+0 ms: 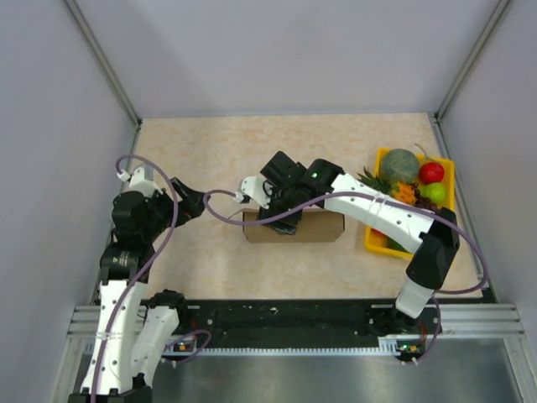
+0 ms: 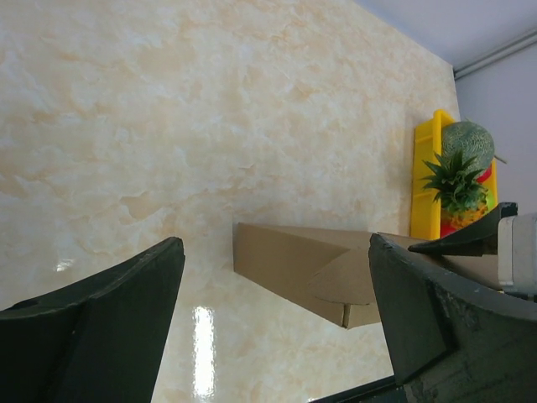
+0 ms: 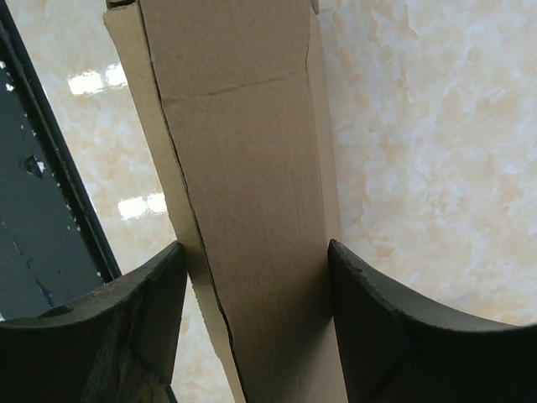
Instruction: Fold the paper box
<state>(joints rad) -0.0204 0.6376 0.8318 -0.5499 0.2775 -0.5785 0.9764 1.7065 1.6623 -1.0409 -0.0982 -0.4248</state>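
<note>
The paper box (image 1: 315, 227) is a long brown carton lying on the table, its lid seam slightly open along one edge. My right gripper (image 1: 279, 211) reaches over its left half from above. In the right wrist view the paper box (image 3: 243, 168) runs between both fingers, and my right gripper (image 3: 253, 252) is shut on its two long sides. My left gripper (image 1: 199, 204) hovers to the left of the carton, apart from it and open. In the left wrist view the paper box (image 2: 294, 260) lies ahead of my left gripper (image 2: 275, 248), showing its near end with a tucked curved flap.
A yellow tray (image 1: 382, 156) of fruit stands at the right of the table, just beyond the carton's right end, and shows as a yellow tray (image 2: 424, 168) in the left wrist view. A black rail (image 1: 294, 319) runs along the table's near edge. Grey walls close in three sides.
</note>
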